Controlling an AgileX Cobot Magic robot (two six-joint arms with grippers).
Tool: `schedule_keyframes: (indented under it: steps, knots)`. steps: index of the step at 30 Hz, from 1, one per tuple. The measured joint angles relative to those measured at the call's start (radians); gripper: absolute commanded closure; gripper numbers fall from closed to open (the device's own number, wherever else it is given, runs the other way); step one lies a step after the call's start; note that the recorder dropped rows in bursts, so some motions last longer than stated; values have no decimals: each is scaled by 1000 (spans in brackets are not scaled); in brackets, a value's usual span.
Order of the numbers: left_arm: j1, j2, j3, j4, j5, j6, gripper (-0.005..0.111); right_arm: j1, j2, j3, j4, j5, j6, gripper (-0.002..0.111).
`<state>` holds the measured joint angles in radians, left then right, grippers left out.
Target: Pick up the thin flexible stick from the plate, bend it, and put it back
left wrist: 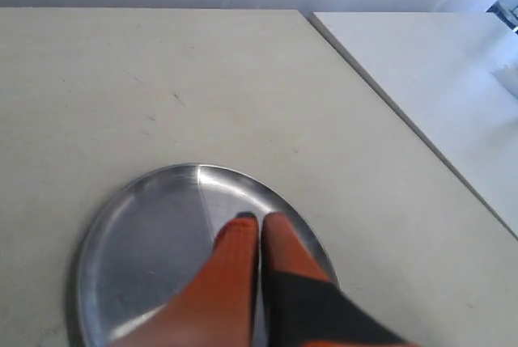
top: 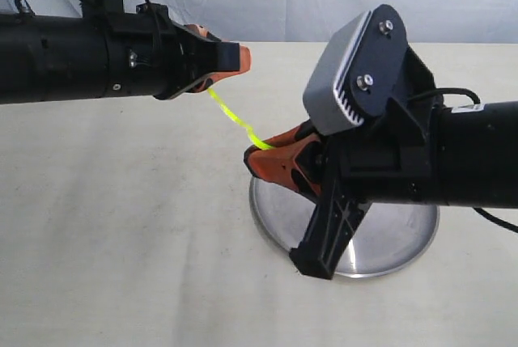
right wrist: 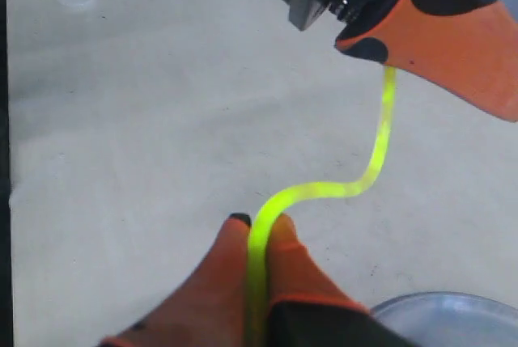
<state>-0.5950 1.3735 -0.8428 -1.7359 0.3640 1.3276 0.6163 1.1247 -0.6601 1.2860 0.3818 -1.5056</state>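
Between the orange fingertips of the right gripper [right wrist: 259, 224] one end of the thin flexible stick [right wrist: 324, 190] is pinched, and the jaws are closed on it with only the strand's width left between them. From that grip the yellow-green strand is seen to rise, turn sideways and turn upward again in a loose S-shaped bend. Its other end is clamped far back between the fingers of the left gripper [right wrist: 390, 57], whose jaws are likewise drawn together on it. In the left wrist view the fingers of that gripper [left wrist: 259, 222] are shown pressed almost flat against each other, and the stick itself cannot be made out there.

In the exterior view the stick [top: 235, 120] is held in the air between the two grippers. It slopes down from the left gripper [top: 241, 59], which is seen higher and off to the left of the plate [top: 396, 234], to the right gripper [top: 252, 157], which appears just over the plate's left rim. The stick is thus carried clear of the plate and touches neither it nor the table [top: 121, 226]. The shiny silver plate is set flat on the pale table and is partly covered in this view by the right arm.
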Motion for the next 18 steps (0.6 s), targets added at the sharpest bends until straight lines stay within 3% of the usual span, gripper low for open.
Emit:
schedule_keyframes:
  steps: [18]
  knots:
    - [4,2,0,0,94,-40,107,0,-2,0,-6,-115,-80,109]
